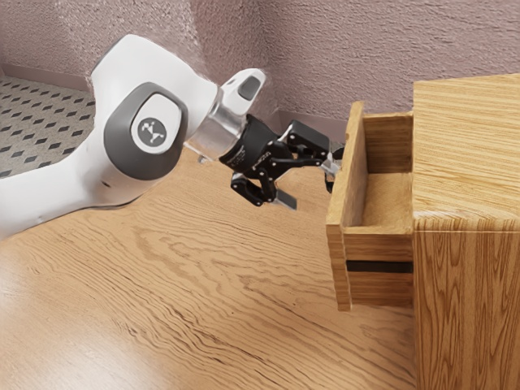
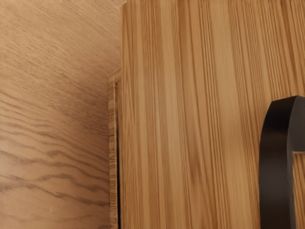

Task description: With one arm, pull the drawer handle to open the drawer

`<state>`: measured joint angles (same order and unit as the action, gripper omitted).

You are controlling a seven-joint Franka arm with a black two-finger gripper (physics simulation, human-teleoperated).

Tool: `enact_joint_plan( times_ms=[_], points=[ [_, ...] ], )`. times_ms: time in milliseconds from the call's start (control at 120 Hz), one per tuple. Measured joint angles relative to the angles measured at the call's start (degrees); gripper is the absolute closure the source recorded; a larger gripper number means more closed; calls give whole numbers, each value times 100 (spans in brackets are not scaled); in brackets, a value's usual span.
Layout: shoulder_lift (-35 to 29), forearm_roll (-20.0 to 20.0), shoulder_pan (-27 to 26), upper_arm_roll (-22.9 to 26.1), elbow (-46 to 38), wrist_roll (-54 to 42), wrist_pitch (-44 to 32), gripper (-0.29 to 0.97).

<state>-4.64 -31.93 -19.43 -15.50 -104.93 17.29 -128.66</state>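
Oak-grained wood makes up both the cabinet (image 1: 467, 244) and the drawer (image 1: 382, 199), which in the exterior view stands partway out of the cabinet toward the arm, with its hollow inside visible from above. The drawer front (image 1: 340, 244) is the part farthest from the cabinet. The white arm (image 1: 138, 138) reaches low over the table (image 1: 162, 292) toward the cabinet. Its wrist is rolled so that the gripper (image 1: 309, 183) lies nearly level and meets the drawer front on the face turned away from the cabinet. The fingers are spread. One tip lies against that face near its upper edge and the other hangs free in the air farther from the cabinet, so nothing is clamped between them.

In the wrist view the drawer front's panel runs close under the hand, with the table beside it. A black handle (image 2: 279, 167) shows as a curved bar standing off the panel on the side away from the cabinet.

The drawer looks like a stiff, fairly light box that should slide only along one line, straight out of the cabinet. The handle seems rigid and smooth, so a loose finger could slip off it. The best hold is probably around the middle of the bar, or hooked behind it, with the pull kept square to the cabinet so the drawer does not bind.
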Motion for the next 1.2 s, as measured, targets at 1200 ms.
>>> enact_joint_plan(
  times_ms=[1200],
  points=[
    [-1923, 662, -80, -1289, -1654, -84, -104, 0]
  ],
)
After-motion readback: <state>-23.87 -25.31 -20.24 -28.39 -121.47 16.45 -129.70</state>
